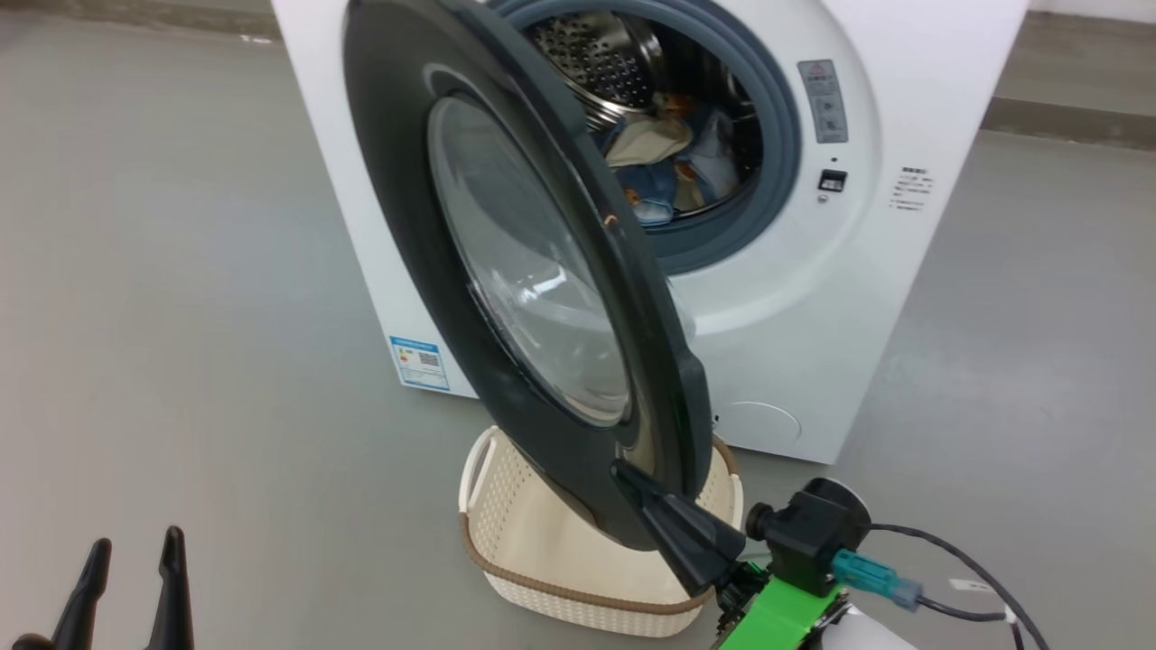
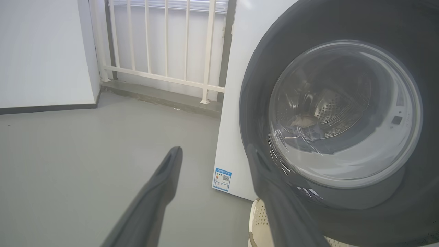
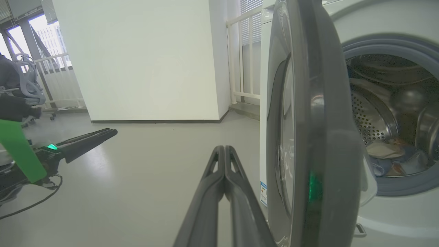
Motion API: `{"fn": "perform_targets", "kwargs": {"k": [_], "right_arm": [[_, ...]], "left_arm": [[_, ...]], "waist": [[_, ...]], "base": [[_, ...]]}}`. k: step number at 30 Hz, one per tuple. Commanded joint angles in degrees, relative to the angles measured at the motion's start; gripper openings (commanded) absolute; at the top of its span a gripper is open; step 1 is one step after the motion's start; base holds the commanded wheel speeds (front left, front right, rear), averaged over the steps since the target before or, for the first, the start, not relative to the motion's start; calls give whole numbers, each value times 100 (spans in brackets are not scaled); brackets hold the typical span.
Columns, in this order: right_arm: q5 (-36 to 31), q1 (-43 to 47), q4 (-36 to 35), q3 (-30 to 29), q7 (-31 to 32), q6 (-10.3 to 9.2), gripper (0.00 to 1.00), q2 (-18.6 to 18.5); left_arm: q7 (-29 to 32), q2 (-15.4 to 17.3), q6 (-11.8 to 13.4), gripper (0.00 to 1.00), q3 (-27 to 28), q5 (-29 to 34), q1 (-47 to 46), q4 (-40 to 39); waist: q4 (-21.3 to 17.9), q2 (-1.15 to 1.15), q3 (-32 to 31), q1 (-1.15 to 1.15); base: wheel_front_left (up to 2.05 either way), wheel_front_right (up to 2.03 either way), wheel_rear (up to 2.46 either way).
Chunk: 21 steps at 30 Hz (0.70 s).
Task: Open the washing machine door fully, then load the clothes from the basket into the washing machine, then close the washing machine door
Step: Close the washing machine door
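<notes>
Dark and long, the two fingers of the left end effector showed low at 7 o'clock in the head view. They stood wide apart with nothing between them, over the grey floor. The right end effector rose from 5 o'clock. Its fingers were pressed together into one narrow point and held nothing. This point lay at the lower rim of the washing machine door, on its outer side. It seemed to touch the rim, but I could not tell this for sure. A black cable ran off behind its wrist toward 4 o'clock.

The basket stood on the floor at 6 o'clock, just in front of the machine and under the lower edge of the door, which hid a part of it. The door was about half open, swung out from the 9 o'clock side of the opening. In the right wrist view it showed edge-on, with the closed fingers just beside its outer face.

Farther, toward 12 o'clock, stood the washing machine, white, with its grey gasket and steel drum uncovered. The clothes lay inside the drum at its bottom, blue and cream pieces together. A blue label sticker sat low on the white body at 8 o'clock. Beyond the machine, the left wrist view showed a white railing.
</notes>
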Motion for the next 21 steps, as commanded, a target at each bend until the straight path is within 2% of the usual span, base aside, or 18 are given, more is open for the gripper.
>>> {"fn": "perform_targets", "kwargs": {"k": [1,10,21], "right_arm": [[66,-231,54,117,-15,25,0,19],[307,-534,1172,328,-30,25,0,48],[337,-867,1731,225,-51,25,0,55]], "left_arm": [[-38,127,-20,100,211,-40,-119,-91],[-38,148,-20,100,187,-95,-107,-97],[-38,212,-20,100,181,-203,-199,-86]], "waist": [[111,0,-45,0],[213,0,-7,0],[235,0,194,0]], "base": [[0,0,0],[0,0,0],[0,0,0]]}}
